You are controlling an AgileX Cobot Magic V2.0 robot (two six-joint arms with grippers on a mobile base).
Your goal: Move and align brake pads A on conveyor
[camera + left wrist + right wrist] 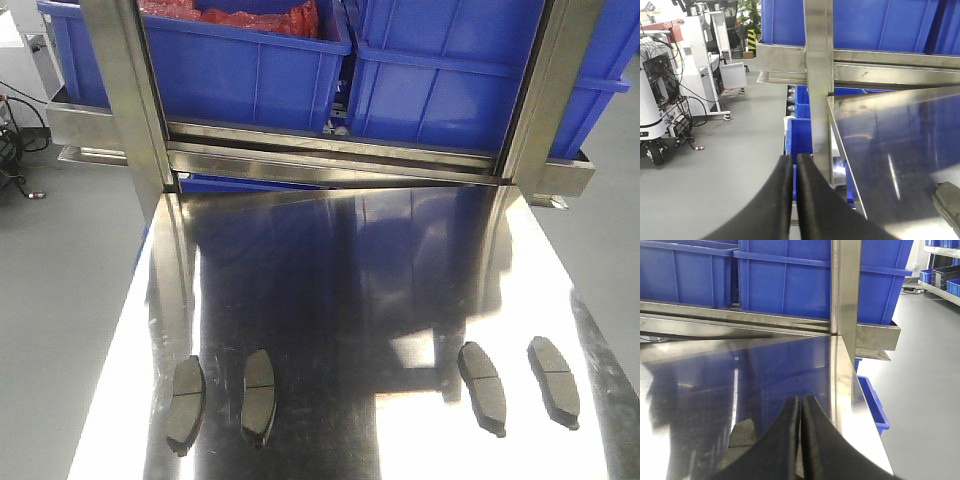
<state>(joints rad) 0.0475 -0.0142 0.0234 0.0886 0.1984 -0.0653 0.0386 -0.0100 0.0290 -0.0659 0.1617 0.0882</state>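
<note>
Several brake pads A lie on the conveyor, a shiny steel table [330, 300]. Two pads [186, 404] [258, 396] sit at the near left and two more [482, 388] [554, 381] at the near right, all roughly lengthwise. My left gripper [795, 157] is shut and empty, hanging off the table's left edge over the floor, with one pad [947, 202] to its right. My right gripper [800, 398] is shut and empty over the table near its right edge; a pad [742, 432] shows just left of it.
Blue crates [250, 60] [470, 70] stand on a steel rack behind the table. Upright steel posts [125, 100] [545, 90] rise at the table's far corners. Blue bins [800, 132] sit under the rack, and wired equipment [660, 100] stands on the floor to the left.
</note>
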